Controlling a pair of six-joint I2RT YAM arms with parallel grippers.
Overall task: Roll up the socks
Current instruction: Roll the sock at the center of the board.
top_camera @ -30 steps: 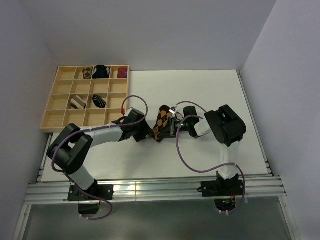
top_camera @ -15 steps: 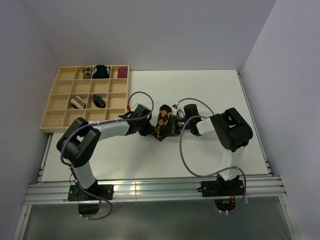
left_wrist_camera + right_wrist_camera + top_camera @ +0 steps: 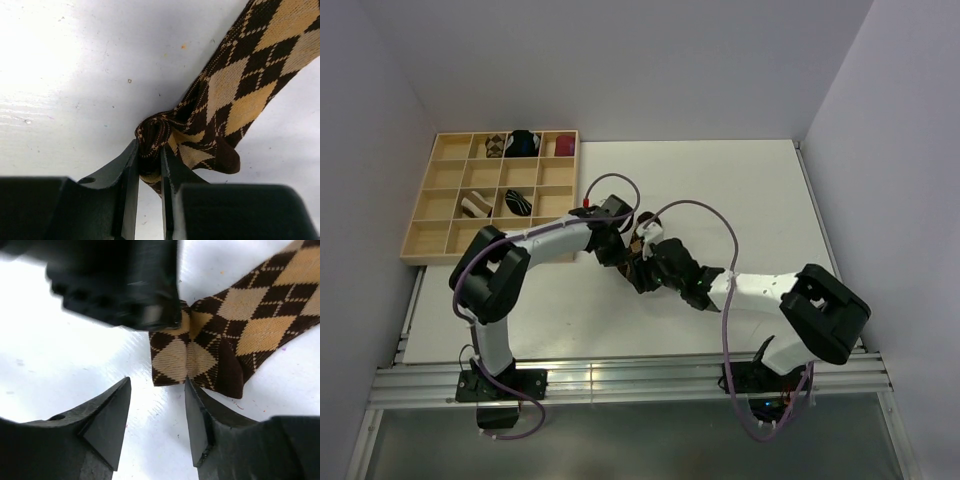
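The argyle sock (image 3: 240, 95) lies on the table (image 3: 75, 75) between the two arms. The left pincer (image 3: 149, 162) is clamped on its bunched end; the right pincer (image 3: 157, 390) stands open over that end, holding nothing. The knit looks light, soft and limp: a roll would likely spring loose, so grip the bunched end itself

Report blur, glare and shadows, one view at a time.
Left wrist: table blown out at upper left, a shadow band across mid-frame, argyle sock crisp where the left gripper pinches it. Right wrist: the left gripper smears dark and blurred along the top; sock weave sharp, table glaring white. Top external: even soft light, no noticeable blur.
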